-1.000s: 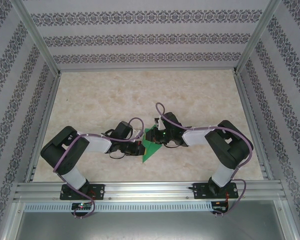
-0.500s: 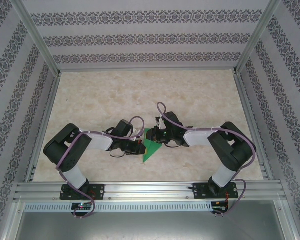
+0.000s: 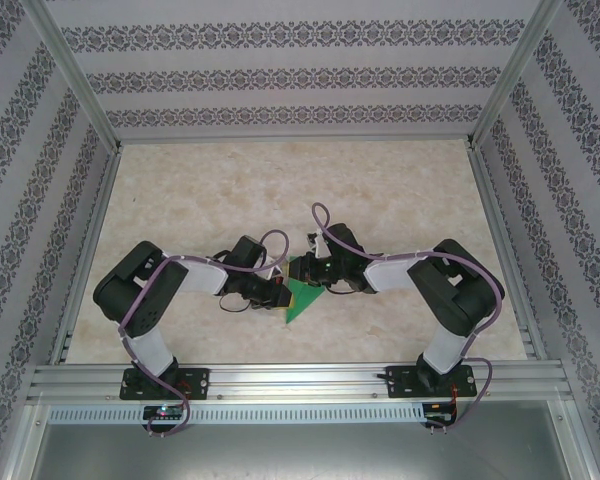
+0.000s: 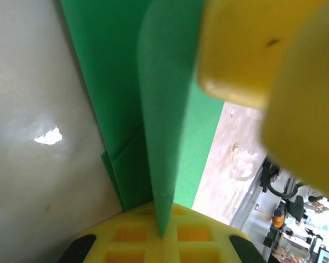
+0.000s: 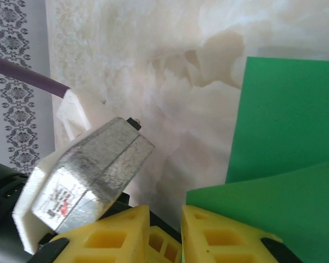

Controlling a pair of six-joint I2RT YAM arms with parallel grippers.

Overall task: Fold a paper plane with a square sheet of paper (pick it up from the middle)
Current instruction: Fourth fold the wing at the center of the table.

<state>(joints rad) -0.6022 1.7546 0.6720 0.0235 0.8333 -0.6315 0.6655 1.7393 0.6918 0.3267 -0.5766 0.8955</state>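
Note:
The square sheet of paper point(image 3: 302, 298) is bright green and lies folded into a pointed, layered shape on the table's middle, between the two grippers. My left gripper point(image 3: 280, 294) is at its left edge. In the left wrist view this gripper point(image 4: 163, 236) is shut on an upright ridge of the paper point(image 4: 164, 109), with flat green layers point(image 4: 107, 71) beside it. My right gripper point(image 3: 315, 276) reaches over the paper's back part. Its yellow fingers point(image 5: 219, 233) stand apart with nothing between them point(image 5: 164, 211), and a green flap point(image 5: 274, 203) lies against the right finger.
The marble-patterned table point(image 3: 280, 190) is bounded by aluminium rails and patterned walls point(image 3: 280, 75). In the right wrist view the left arm's metal block on a white mount point(image 5: 90, 170) and a purple cable point(image 5: 22, 71) sit close by. A yellow finger point(image 4: 247, 49) of the right gripper looms in the left wrist view.
The left arm's elbow has swung a little to the right and forward while its gripper keeps hold of the paper. The right arm and the paper have barely shifted.

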